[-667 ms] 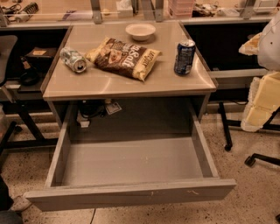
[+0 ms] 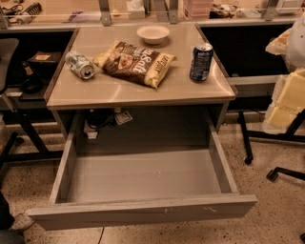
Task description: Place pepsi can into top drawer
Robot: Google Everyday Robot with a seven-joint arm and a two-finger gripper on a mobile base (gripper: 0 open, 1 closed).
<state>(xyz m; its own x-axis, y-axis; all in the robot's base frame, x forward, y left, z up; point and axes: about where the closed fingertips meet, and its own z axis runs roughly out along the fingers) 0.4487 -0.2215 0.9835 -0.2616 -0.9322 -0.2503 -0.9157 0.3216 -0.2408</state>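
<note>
Pepsi can (image 2: pixel 201 62) stands upright, top up; claw (image 2: pixel 288 97) far right

Dark blue pepsi can (image 2: pixel 201 62) is stood upright on the tabletop's right side, grey top drawer (image 2: pixel 143 209) is pulled wide open below it, gripper is partly seen at far right

A speckled terrazzo floor (image 2: pixel 276 209) runs under the tan-topped desk (image 2: pixel 138 90). A black castered chair base (image 2: pixel 271 137) stands off its right edge. Metal posts (image 2: pixel 105 10) rise behind its back edge.

Tan table (image 2: pixel 119 90): pepsi can (image 2: pixel 200 62), silver can (image 2: pixel 80 65), chip bag (image 2: pixel 136 63), bowl (image 2: pixel 152 34); gripper partly in view.
</note>
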